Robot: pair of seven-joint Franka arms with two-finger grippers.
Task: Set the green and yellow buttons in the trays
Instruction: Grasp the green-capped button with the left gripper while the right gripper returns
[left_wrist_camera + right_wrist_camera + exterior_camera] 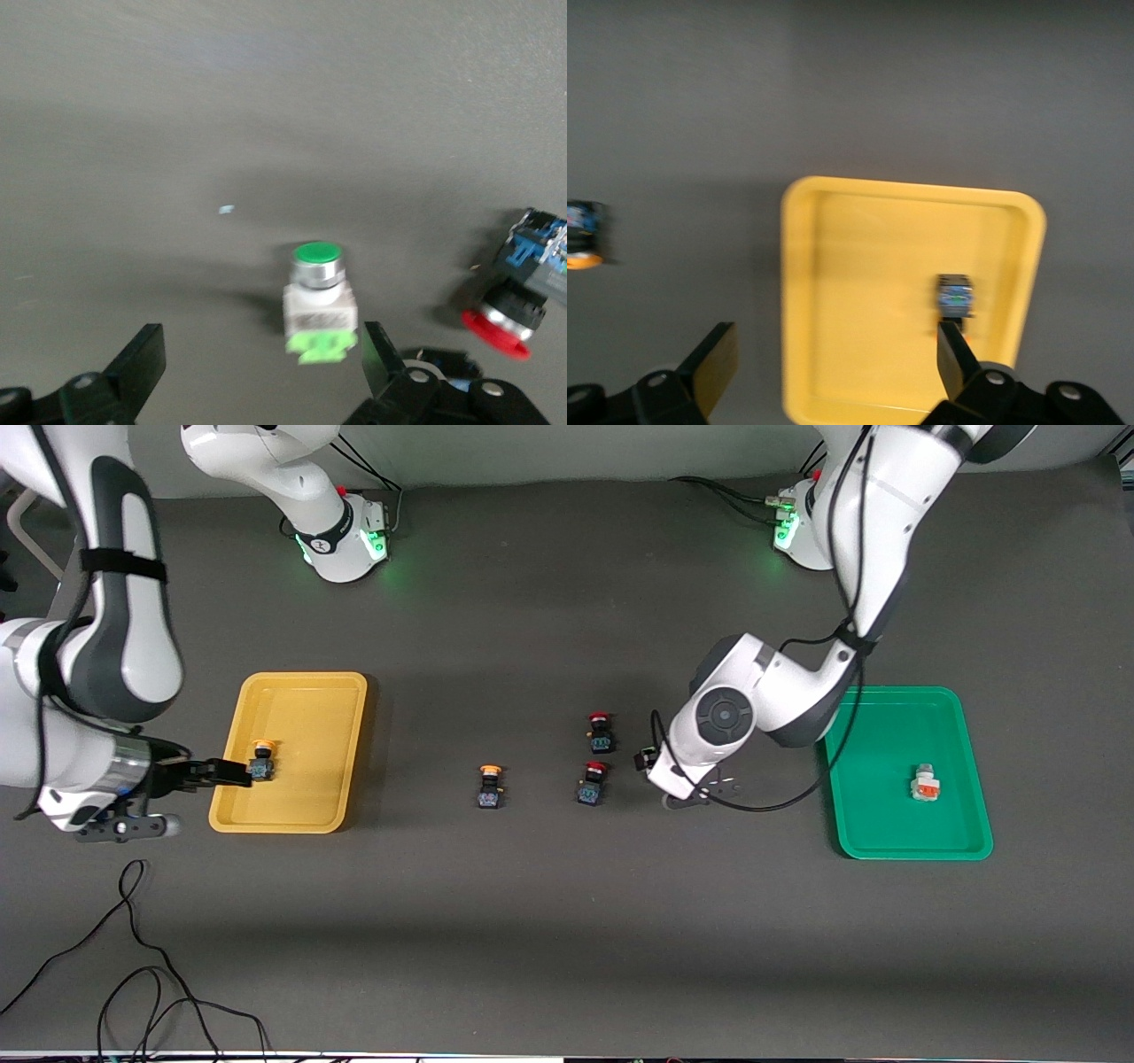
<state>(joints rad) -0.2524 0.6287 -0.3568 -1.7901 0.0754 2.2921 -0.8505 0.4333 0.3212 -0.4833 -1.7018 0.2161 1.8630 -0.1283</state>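
A yellow-capped black button (262,760) lies in the yellow tray (301,815). My right gripper (232,774) is open and low over that tray's edge. In the right wrist view (833,341) one finger (957,359) is beside the button (955,297) and the other is off the tray (833,266). A second yellow-capped button (489,786) stands on the table mid-way between the trays. My left gripper (687,788) is open over the table; its hand hides the pale-green-faced white button in the front view. In the left wrist view (263,341) that button (319,301) stands close to one finger. An orange-faced white button (924,782) lies in the green tray (886,841).
Two red-capped black buttons (601,732) (592,783) stand on the table close beside my left gripper, toward the right arm's end. One shows in the left wrist view (509,314). Loose black cables (133,974) lie near the table's front edge.
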